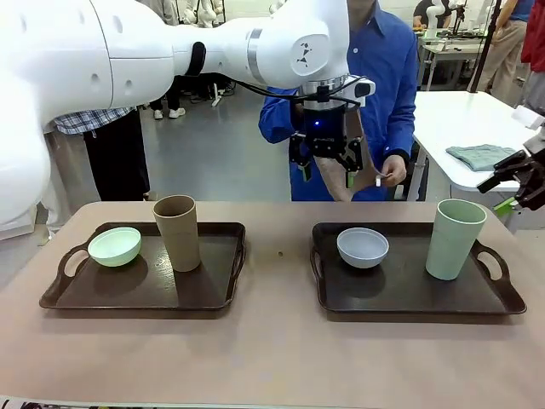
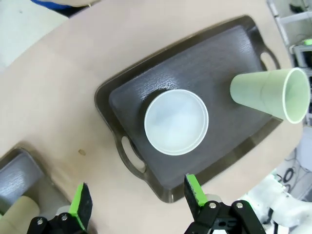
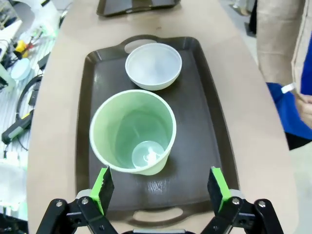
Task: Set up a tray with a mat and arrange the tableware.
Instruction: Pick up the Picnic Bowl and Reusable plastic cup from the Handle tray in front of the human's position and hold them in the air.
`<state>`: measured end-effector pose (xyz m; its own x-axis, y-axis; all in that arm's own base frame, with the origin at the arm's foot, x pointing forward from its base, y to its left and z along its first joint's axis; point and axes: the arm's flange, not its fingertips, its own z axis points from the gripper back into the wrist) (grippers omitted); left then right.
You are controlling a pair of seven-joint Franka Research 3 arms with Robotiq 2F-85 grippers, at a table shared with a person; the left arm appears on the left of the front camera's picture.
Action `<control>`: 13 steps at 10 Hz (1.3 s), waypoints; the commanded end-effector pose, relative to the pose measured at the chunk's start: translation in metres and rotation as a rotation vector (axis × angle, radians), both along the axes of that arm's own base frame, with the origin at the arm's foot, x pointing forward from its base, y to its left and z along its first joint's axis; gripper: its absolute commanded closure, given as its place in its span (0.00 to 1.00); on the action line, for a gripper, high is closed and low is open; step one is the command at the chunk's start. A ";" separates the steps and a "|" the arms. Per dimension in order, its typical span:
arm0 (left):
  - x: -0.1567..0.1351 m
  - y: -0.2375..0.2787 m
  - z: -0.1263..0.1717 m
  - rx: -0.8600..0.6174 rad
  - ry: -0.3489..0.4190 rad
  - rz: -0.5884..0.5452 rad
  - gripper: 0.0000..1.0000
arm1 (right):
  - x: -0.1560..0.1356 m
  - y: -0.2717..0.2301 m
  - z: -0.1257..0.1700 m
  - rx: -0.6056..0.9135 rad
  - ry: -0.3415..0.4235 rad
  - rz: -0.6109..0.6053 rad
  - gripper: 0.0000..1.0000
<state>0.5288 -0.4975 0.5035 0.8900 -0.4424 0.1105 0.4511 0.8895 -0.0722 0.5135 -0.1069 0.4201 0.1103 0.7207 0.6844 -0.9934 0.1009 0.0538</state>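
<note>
Two settings are being laid out side by side on the tabletop (image 1: 272,358), one bowl and one cup to each. On the left tray (image 1: 136,308), the mint bowl (image 1: 115,246) is sitting mouth up at the left end. The tan cup (image 1: 178,232) is standing upright just beside it, tall, handleless and slightly flared. The left arm (image 1: 213,51) is reaching across the middle, its jaws hanging apart and empty above the far edge. Its wrist view is looking down on the right tray, so it is probably lining up on that setting. Behind it, a person's hand (image 1: 393,166) is holding a tan cloth with a small white tag. The right tray (image 1: 417,313) has a dark textured floor (image 2: 195,63), with no mat on it. On this tray the white bowl (image 1: 363,247) is resting at the left, shallow and smooth. The green cup (image 1: 455,239) is standing upright to its right, near the handle, pale and matte with its mouth open. The right arm's jaws are hovering spread and empty to the right of this cup, which is standing ahead of them, likely the next thing to be grasped.
</note>
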 end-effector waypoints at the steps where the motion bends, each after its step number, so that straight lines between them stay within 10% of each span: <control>1: -0.013 -0.002 -0.015 0.052 -0.086 0.019 0.00 | 0.020 -0.007 -0.019 -0.007 0.023 0.047 0.00; 13: 0.036 -0.042 -0.100 -0.026 -0.015 0.025 0.00 | 0.037 0.006 -0.102 0.132 0.067 0.168 0.00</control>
